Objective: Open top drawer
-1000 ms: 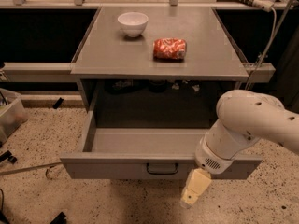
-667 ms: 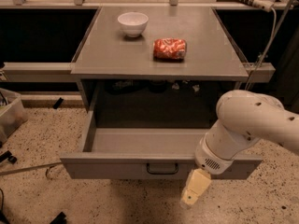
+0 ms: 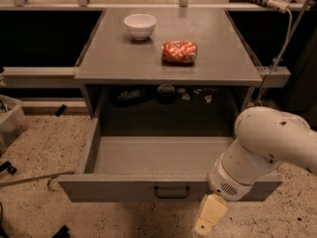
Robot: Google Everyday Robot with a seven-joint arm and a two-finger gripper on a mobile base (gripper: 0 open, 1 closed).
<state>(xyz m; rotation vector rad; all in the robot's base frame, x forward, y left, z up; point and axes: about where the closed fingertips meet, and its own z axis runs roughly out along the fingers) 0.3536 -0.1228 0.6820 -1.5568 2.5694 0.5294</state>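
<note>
The top drawer [image 3: 124, 188] is a grey metal drawer pulled far out from under the grey cabinet top [image 3: 119, 58]. Its plain grey tray interior [image 3: 153, 155] holds a few small items. A small black loop handle [image 3: 171, 192] sits at the middle of its front. My white arm [image 3: 267, 150] reaches down over the drawer's front right corner. The gripper [image 3: 208, 217] hangs below the drawer front, right of the handle and apart from it. Only one cream finger [image 3: 210, 213] shows.
A white bowl [image 3: 140, 25] and a red soda can [image 3: 179, 52] lie on the cabinet top. Small dark items [image 3: 166, 93] sit in the shaded back of the drawer. A clear bin [image 3: 10, 120] stands on the speckled floor at left. A cable [image 3: 280, 48] hangs at right.
</note>
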